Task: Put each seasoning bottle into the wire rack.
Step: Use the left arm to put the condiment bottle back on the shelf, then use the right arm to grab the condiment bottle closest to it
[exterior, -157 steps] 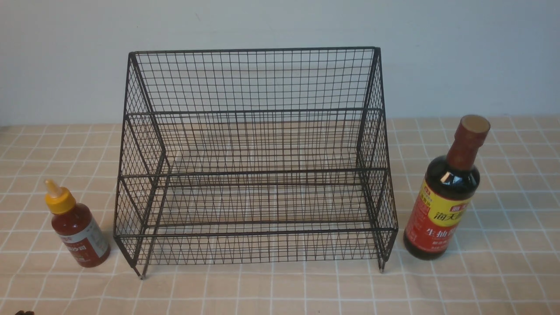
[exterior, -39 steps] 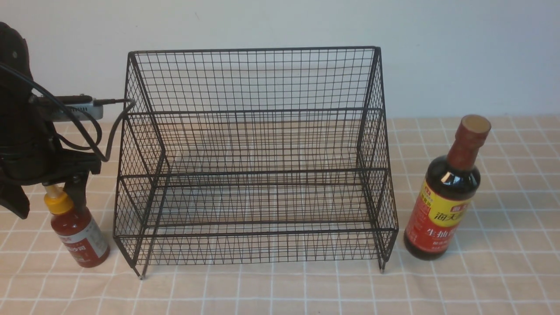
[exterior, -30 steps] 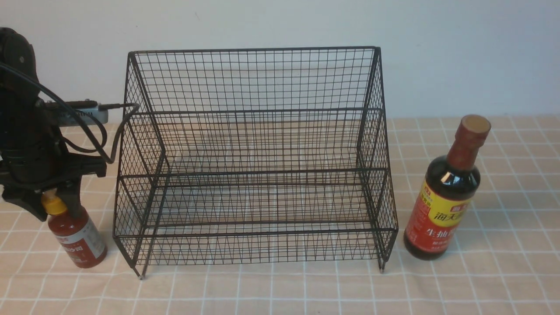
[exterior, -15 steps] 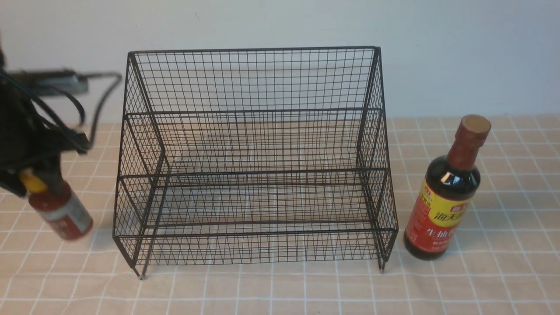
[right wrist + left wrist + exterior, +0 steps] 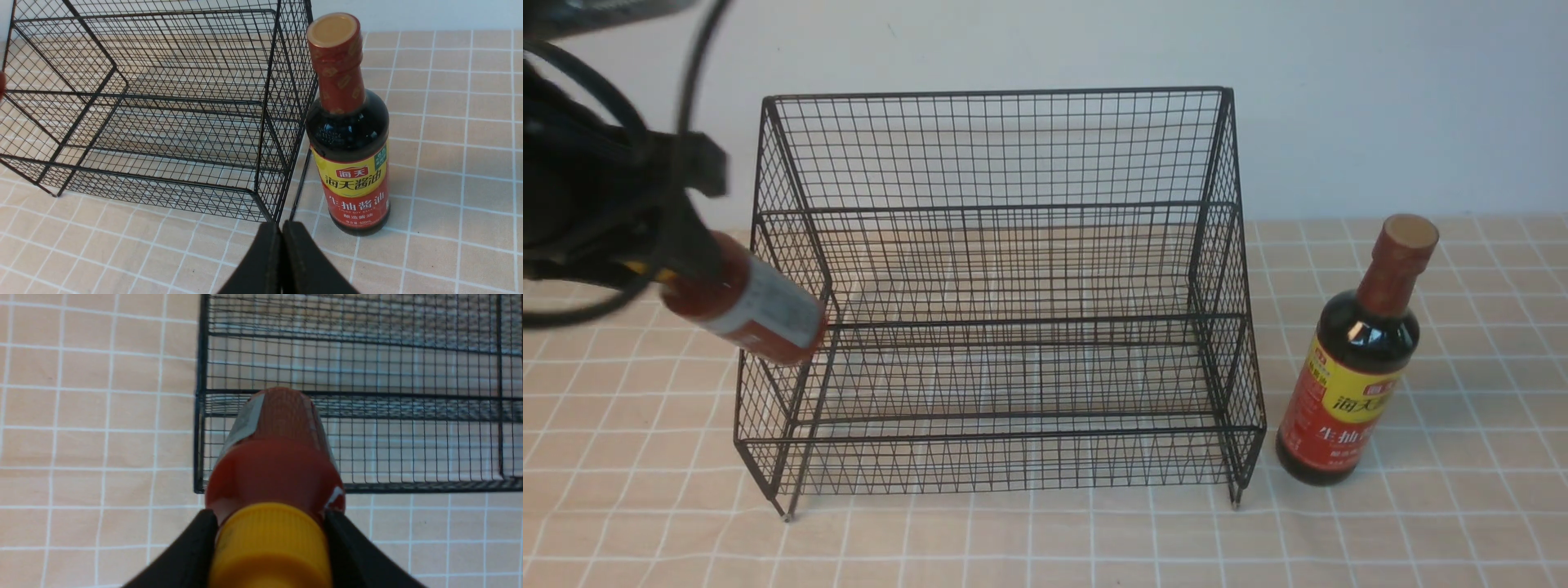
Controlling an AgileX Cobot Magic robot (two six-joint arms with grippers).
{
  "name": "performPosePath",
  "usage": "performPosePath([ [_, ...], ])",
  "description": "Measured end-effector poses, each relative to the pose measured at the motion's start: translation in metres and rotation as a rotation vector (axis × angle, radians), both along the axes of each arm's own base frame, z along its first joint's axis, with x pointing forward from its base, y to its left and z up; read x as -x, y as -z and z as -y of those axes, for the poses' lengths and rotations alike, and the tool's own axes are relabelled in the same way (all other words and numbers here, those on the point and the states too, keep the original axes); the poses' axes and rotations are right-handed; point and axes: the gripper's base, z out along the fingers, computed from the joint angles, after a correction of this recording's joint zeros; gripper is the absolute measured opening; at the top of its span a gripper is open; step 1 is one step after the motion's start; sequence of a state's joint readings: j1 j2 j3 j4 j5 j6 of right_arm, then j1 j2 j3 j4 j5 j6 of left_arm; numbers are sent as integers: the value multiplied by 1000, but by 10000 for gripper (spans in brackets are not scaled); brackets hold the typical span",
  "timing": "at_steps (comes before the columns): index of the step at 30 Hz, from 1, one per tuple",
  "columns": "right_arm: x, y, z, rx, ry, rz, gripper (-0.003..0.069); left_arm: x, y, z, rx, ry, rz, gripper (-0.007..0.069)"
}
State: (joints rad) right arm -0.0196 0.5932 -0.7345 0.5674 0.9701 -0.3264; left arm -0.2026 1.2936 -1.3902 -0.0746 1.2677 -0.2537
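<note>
My left gripper is shut on the yellow cap of the red sauce bottle. It holds the bottle tilted in the air at the left side of the black wire rack. In the left wrist view the bottle points over the rack's corner, and the gripper clamps the cap. The dark soy-sauce bottle stands upright on the table right of the rack, also in the right wrist view. My right gripper is shut and empty, raised in front of the rack's right corner.
A checked beige cloth covers the table. A pale wall rises behind the rack. The left arm's cables hang at the far left.
My left gripper closed on the red sauce bottle, lifted it off the table and carried it up and right to the rack's left side. The soy-sauce bottle and rack have not moved.
</note>
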Motion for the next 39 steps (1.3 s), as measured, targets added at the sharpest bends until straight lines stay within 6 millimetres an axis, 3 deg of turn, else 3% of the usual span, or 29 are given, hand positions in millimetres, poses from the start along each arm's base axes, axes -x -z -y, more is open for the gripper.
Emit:
performPosePath([
  [7,0,1,0,1,-4,-7,-14,-30,38,26,-73,45,-137,287],
  [16,1,1,-1,5,-11,-14,-14,-63,85,36,-118,46,-265,287],
  [23,3,-4,-1,60,-60,-1,-14,-76,106,39,-145,48,-320,287],
  [31,-11,-48,-3,98,-123,-107,-14,-82,111,41,-144,48,-317,454],
  [35,-30,-73,3,104,-46,-131,-1,-91,90,43,-133,50,-240,520],
  [39,-54,-91,6,116,-17,-127,59,-89,60,42,-119,74,-138,505],
])
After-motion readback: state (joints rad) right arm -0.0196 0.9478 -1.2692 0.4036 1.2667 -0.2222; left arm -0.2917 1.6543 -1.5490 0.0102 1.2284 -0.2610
